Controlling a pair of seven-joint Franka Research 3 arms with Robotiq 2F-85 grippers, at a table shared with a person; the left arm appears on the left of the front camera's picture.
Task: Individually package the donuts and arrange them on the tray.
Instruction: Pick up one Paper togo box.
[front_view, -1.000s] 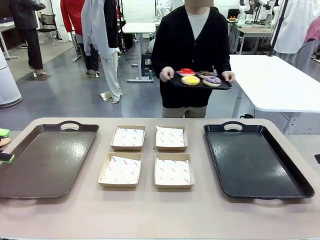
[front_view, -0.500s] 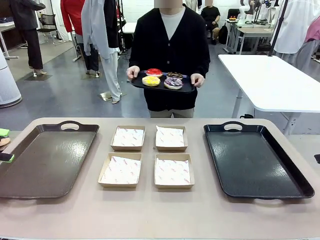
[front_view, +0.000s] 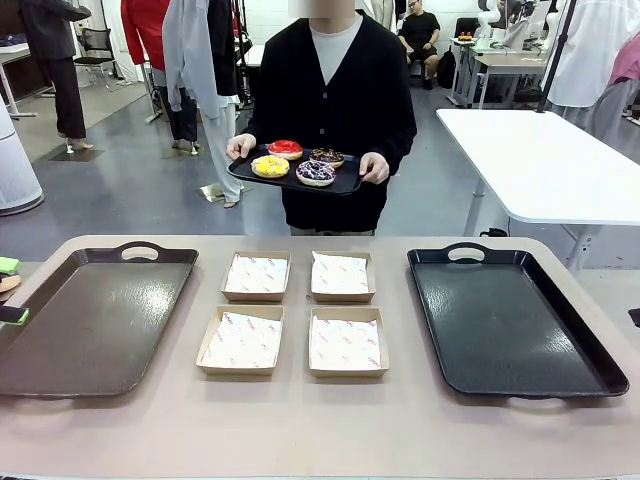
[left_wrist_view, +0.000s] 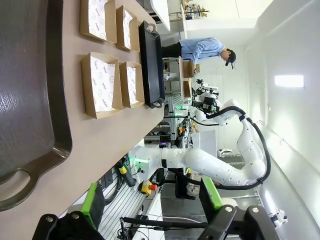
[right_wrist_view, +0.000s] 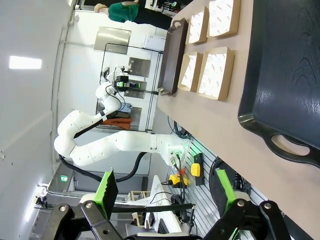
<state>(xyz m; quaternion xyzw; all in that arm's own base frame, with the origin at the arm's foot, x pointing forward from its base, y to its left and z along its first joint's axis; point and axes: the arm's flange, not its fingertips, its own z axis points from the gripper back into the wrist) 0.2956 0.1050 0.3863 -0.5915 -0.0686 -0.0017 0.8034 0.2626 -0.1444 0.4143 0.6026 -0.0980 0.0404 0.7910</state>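
Note:
A person beyond the table's far edge holds a small black tray (front_view: 343, 186) with both hands. Four donuts lie on it: red (front_view: 285, 148), yellow (front_view: 270, 165), chocolate (front_view: 327, 156) and purple with white drizzle (front_view: 316, 172). My left gripper (left_wrist_view: 152, 200) is open with nothing between its green pads, off the table's left end beside the brown tray (left_wrist_view: 25, 100); its fingers (front_view: 8, 266) peek in at the front view's left edge. My right gripper (right_wrist_view: 165, 189) is open and empty too, off the right end beside the black tray (right_wrist_view: 285, 75).
Four paper-lined cardboard boxes (front_view: 256, 276) (front_view: 342, 276) (front_view: 242, 340) (front_view: 346, 343) sit in a square at mid-table. The brown tray (front_view: 90, 320) lies on the left, the black tray (front_view: 510, 320) on the right. A white table (front_view: 550, 160) stands behind on the right.
The person carrying the donut tray has stepped toward picture left and now stands behind the boxes. Both grippers have stayed put.

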